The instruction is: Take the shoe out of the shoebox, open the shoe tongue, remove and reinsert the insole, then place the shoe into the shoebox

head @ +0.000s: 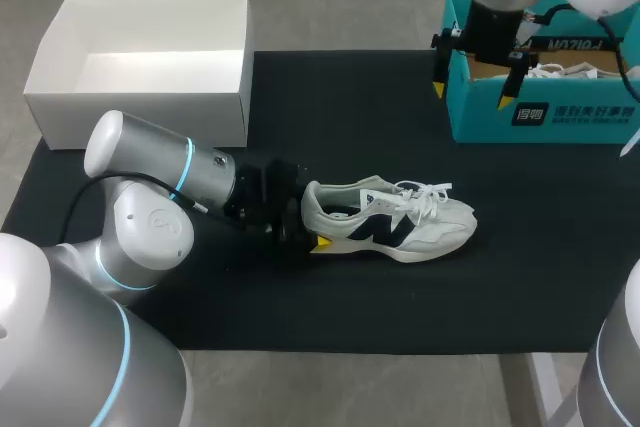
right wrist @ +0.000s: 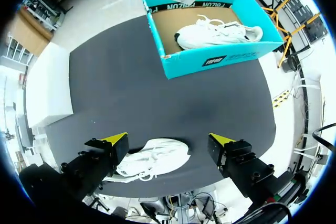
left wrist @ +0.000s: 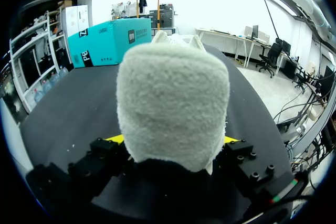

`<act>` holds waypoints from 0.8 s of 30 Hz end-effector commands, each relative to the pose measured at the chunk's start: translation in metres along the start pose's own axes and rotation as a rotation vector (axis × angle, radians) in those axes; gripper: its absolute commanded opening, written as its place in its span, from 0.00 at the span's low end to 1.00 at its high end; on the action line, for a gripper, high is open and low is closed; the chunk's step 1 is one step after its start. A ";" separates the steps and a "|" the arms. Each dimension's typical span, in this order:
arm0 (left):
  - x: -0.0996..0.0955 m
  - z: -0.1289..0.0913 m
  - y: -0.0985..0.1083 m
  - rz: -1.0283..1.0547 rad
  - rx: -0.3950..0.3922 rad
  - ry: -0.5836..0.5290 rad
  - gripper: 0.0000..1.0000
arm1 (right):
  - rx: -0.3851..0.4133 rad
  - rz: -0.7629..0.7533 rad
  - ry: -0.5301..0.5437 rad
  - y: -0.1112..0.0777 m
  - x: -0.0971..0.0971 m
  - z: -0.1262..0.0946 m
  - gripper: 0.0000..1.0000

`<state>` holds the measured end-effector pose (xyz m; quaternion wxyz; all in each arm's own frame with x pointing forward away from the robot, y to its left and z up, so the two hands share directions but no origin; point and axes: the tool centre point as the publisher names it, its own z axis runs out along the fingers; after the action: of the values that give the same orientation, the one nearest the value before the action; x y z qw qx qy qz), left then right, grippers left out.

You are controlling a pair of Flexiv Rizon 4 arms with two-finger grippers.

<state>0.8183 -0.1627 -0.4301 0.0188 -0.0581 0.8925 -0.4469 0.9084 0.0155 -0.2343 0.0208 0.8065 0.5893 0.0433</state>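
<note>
A table point(head: 330, 367) is covered almost edge to edge by a flat, matte black mat point(head: 300, 297). At the mat's far left corner stands a white rectangular cardboard box point(head: 140, 117), open side up, with plain, smooth walls. Even light leaves only soft shadows on the dark surface.

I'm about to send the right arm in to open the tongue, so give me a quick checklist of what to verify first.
1. Shoe out of the teal shoebox and on the black mat: ok.
2. Left gripper shut on the shoe's heel: ok, by the left wrist view.
3. Right gripper open and empty: ok.
4. Right gripper at the tongue: not ok. It hangs over the mat, apart from the shoe.
5. Laces loose enough to lift the tongue: cannot tell.
</note>
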 end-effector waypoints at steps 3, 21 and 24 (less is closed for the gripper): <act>0.000 0.000 0.000 0.000 -0.001 -0.001 0.00 | 0.024 -0.005 0.022 -0.009 0.020 0.015 1.00; 0.000 0.000 0.000 0.000 -0.001 -0.001 0.00 | 0.024 -0.005 0.022 -0.009 0.020 0.015 1.00; 0.000 0.000 0.000 0.000 -0.001 -0.001 0.00 | 0.024 -0.005 0.022 -0.009 0.020 0.015 1.00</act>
<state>0.8183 -0.1627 -0.4301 0.0188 -0.0581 0.8925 -0.4469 0.9067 0.0374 -0.2484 0.0053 0.8049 0.5917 0.0444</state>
